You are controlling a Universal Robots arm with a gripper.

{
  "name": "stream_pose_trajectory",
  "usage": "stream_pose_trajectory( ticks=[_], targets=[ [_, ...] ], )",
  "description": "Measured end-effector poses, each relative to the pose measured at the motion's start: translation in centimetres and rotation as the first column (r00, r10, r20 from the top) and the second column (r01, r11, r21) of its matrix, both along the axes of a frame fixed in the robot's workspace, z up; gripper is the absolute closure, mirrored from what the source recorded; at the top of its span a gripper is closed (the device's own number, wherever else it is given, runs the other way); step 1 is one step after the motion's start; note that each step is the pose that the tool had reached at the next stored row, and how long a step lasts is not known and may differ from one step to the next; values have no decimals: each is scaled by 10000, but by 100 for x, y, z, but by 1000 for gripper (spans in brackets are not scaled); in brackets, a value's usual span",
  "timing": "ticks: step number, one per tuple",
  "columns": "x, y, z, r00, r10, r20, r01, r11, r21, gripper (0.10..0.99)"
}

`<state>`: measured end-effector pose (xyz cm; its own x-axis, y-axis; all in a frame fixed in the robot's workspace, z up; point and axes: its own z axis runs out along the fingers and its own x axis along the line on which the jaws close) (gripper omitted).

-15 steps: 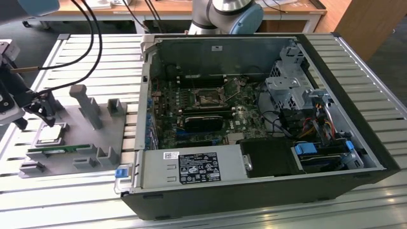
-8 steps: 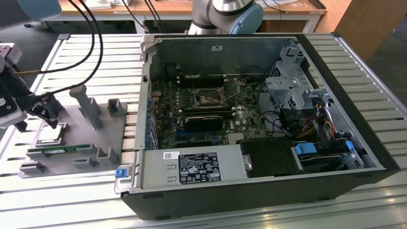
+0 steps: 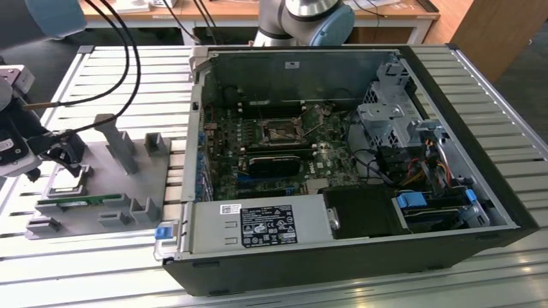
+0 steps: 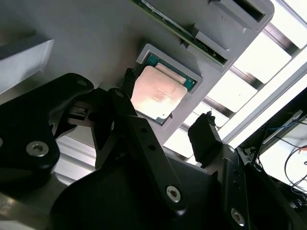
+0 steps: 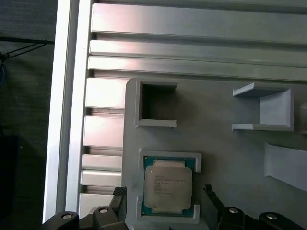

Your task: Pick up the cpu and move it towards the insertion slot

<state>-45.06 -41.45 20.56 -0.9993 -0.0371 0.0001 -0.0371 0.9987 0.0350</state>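
The gripper was seen at the exterior view's left, lowered over the grey tray, which was laid on the slatted table. Its jaws were held wide, spread to either side of the cpu, and nothing was clasped between them. The cpu was seated flat in a shallow square recess of the tray, its silvery top turned upward and a thin greenish edge left showing around it.

In both wrist views the dark fingers were shown flanking that recess, one off each opposite side of the chip, with a gap left between each tip and the metal top (whether either tip was touching the recess wall could not be told). In the second wrist view one finger was placed close against a corner of the recess, while the other was held further out, over the tray's edge.

A long green memory stick was set in the tray just beside the cpu's recess. The insertion slot, a square socket with a shiny metal frame and a dark centre, was found well apart from the gripper, near the exterior view's middle, on the motherboard inside the open computer case.
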Motion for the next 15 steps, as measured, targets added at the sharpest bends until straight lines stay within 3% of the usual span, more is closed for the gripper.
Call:
stream_pose_trajectory(
  ticks=[15],
  targets=[
    [14, 9, -88, 10000, -3, 5, 3, 10000, -44, 369]
  ],
)
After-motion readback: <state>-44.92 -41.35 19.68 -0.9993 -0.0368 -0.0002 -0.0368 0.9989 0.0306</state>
